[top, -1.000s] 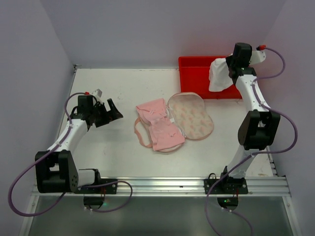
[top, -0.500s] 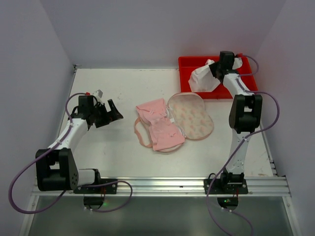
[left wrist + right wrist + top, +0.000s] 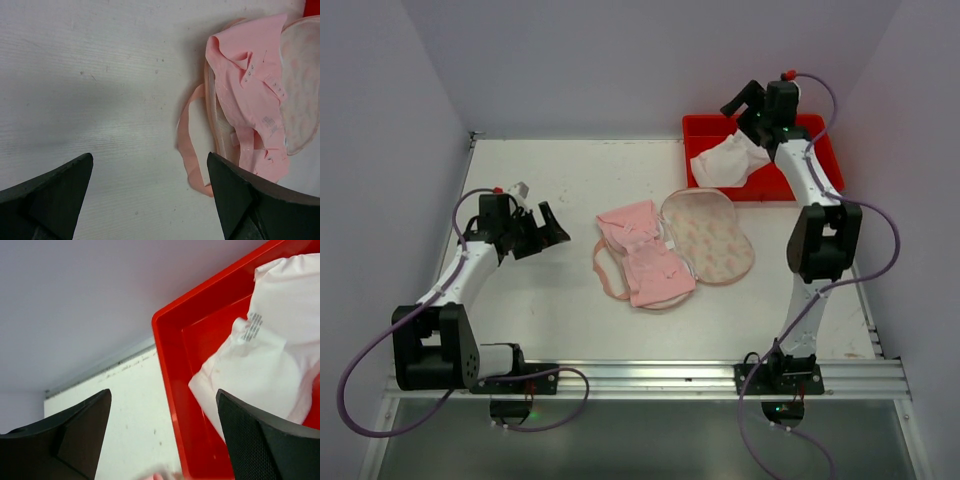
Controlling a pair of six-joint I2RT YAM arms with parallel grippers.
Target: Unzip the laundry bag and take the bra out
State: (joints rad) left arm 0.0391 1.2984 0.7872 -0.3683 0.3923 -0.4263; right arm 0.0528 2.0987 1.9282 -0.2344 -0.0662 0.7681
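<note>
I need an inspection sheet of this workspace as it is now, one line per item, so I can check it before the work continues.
Surface: white table, a few small dark specks.
Job's things: laundry bag lies open at mid-table; pink garment with straps lies over its left half; white garment lies in the red tray at the far right.
Clutter: nothing seen.
Grippers: left gripper open and empty, left of the pink garment, apart from it; right gripper open and empty, above the tray.
Cables: purple cables loop from both arms, clear of the job's things.
Surroundings: plain pale walls on three sides.
</note>
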